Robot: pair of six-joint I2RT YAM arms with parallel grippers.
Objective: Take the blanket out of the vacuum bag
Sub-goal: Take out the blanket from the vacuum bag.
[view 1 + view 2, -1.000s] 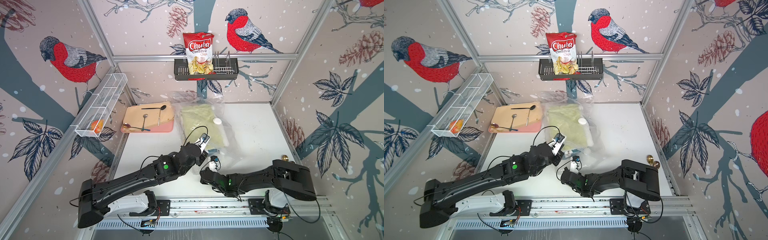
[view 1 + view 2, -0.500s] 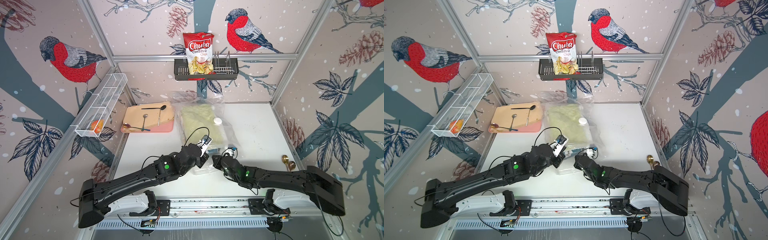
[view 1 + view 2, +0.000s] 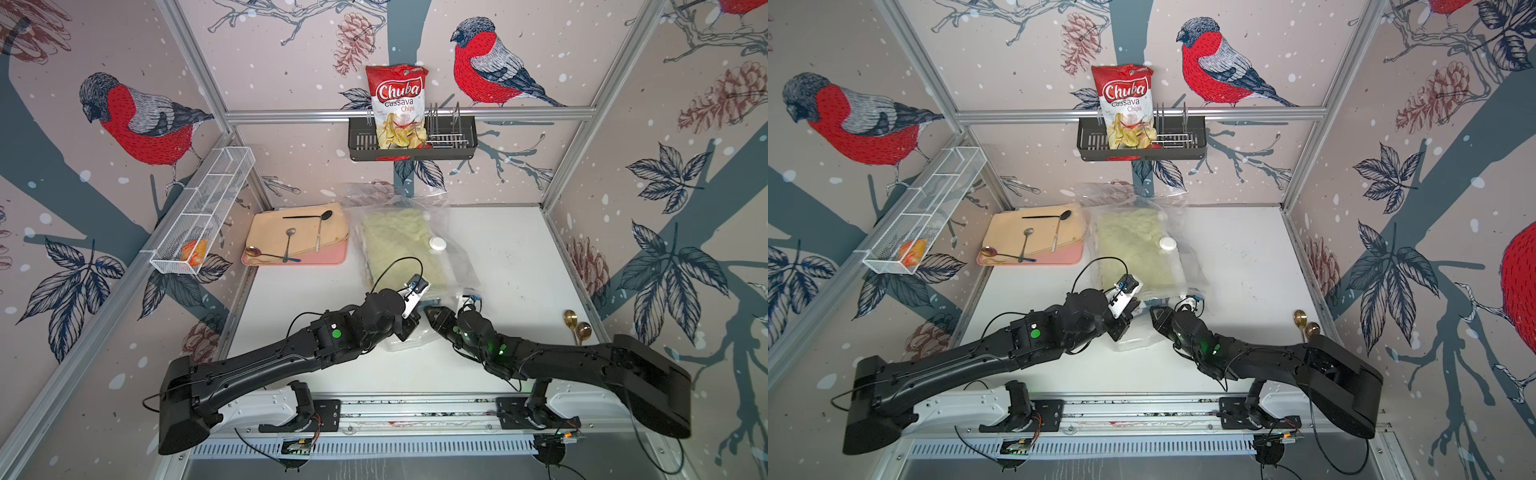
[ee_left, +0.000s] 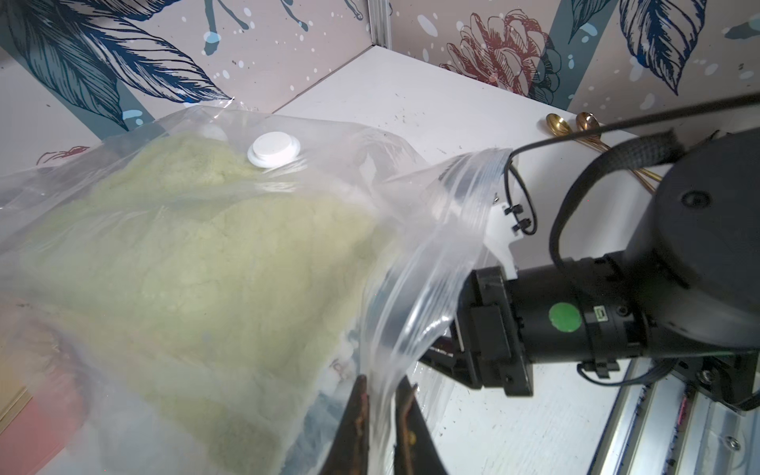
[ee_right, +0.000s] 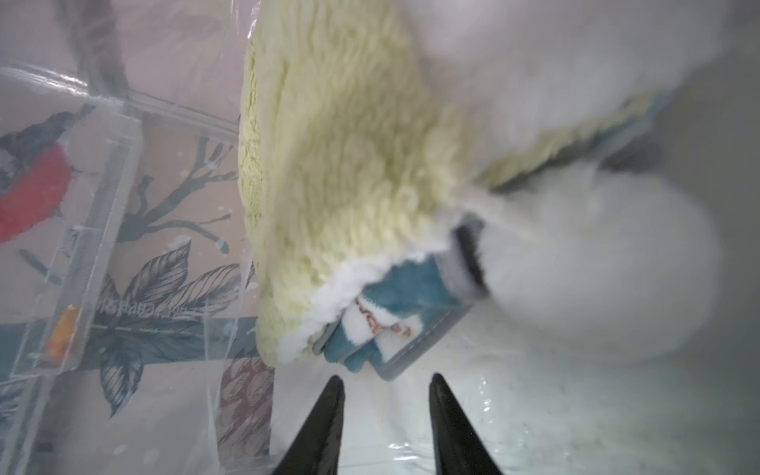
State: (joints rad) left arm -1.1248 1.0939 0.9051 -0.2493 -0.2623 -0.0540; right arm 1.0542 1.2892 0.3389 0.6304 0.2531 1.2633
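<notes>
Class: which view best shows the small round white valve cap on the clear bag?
The left wrist view: the small round white valve cap is large and sharp there. Both top views show it small; the right wrist view misses it.

Vacuum bag (image 3: 457, 266), clear crinkly plastic, is lying flat mid-table, white valve cap (image 3: 437, 243) facing up. Pale yellow-green fleece blanket (image 3: 399, 245) is sitting folded inside; its teal-and-white edge (image 5: 395, 296) is showing near the zip mouth (image 4: 464, 197), apparently gaping open
</notes>
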